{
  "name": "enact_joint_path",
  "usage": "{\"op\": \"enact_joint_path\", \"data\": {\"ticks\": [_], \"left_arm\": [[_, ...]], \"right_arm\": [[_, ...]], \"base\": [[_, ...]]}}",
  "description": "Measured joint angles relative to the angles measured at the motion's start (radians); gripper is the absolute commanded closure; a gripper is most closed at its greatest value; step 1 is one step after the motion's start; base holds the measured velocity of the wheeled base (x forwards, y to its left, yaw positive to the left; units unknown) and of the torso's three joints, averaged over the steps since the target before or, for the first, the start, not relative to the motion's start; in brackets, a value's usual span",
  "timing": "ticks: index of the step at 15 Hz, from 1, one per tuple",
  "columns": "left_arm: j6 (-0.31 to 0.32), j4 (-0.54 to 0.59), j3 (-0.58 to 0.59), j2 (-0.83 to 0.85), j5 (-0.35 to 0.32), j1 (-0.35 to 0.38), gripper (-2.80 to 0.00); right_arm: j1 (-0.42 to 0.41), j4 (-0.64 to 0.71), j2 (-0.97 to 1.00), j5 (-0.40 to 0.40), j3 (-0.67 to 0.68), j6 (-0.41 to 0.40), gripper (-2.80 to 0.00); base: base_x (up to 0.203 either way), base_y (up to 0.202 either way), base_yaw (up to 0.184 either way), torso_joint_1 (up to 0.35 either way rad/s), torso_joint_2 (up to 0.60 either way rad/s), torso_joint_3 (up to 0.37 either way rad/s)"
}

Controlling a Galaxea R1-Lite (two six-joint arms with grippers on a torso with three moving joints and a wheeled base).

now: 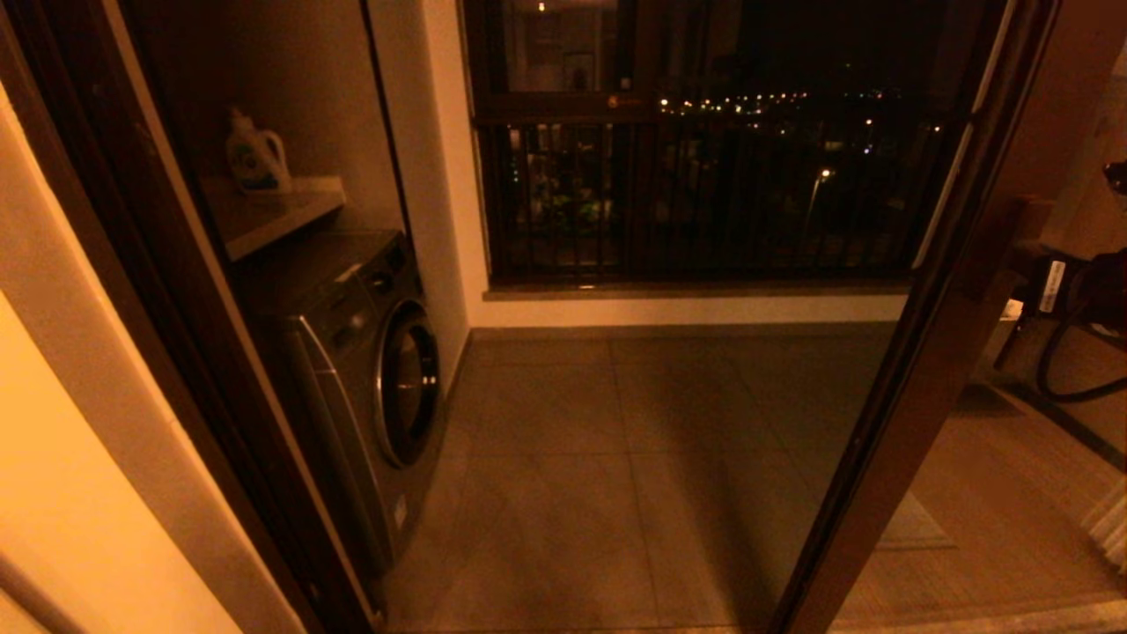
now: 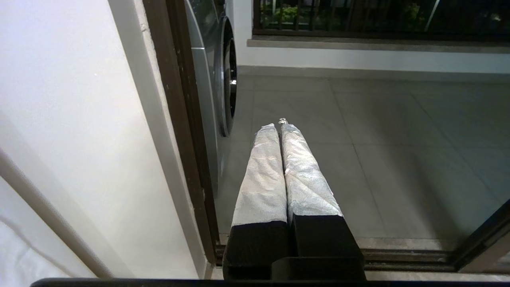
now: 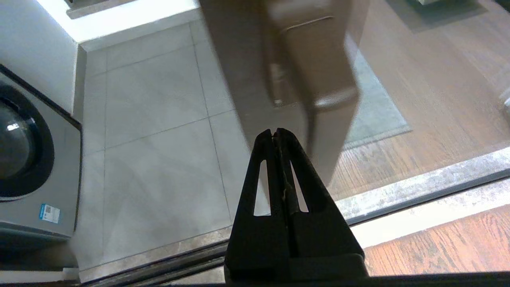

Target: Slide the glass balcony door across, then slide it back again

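Toward three o'clock in the head view, the glass balcony door is seen with its dark wooden stile running diagonally from the top right down to the floor track, so the opening onto the tiled balcony is largely uncovered. It may be judged that the panel stands somewhere along its travel, though which leg of the slide is in hand cannot be told, and at least part of the return is probably left. In the right wrist view the right gripper is shown with its fingers pressed together on nothing, its tips just beside the door's stile and bar handle, which appear smeared, perhaps by motion; contact cannot be confirmed. The left gripper is held with its wrapped fingers closed and empty, hanging over the threshold near the fixed jamb at nine o'clock. Of containers, only a detergent bottle is found, upright on the shelf above the washing machine, whose round door is closed; their contents are hidden.
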Motion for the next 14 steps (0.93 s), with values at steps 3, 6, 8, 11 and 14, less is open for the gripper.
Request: {"op": "enact_joint_path", "data": {"ticks": [3, 6, 8, 11, 14], "left_arm": [[0.0, 0.0, 0.0, 0.0, 0.0, 0.0, 0.0], [0.0, 0.0, 0.0, 0.0, 0.0, 0.0, 0.0], [0.0, 0.0, 0.0, 0.0, 0.0, 0.0, 0.0], [0.0, 0.0, 0.0, 0.0, 0.0, 0.0, 0.0], [0.0, 0.0, 0.0, 0.0, 0.0, 0.0, 0.0]], "right_arm": [[0.0, 0.0, -0.012, 0.01, 0.002, 0.001, 0.0], [0.001, 0.002, -0.042, 0.024, 0.013, 0.001, 0.0], [0.007, 0.004, -0.085, 0.033, 0.031, 0.001, 0.0], [0.038, 0.014, -0.199, 0.034, 0.076, -0.001, 0.0], [0.087, 0.098, -0.404, 0.032, 0.126, -0.037, 0.0]], "base": [[0.0, 0.0, 0.0, 0.0, 0.0, 0.0], [0.0, 0.0, 0.0, 0.0, 0.0, 0.0], [0.0, 0.0, 0.0, 0.0, 0.0, 0.0], [0.0, 0.0, 0.0, 0.0, 0.0, 0.0], [0.0, 0.0, 0.0, 0.0, 0.0, 0.0]]}}
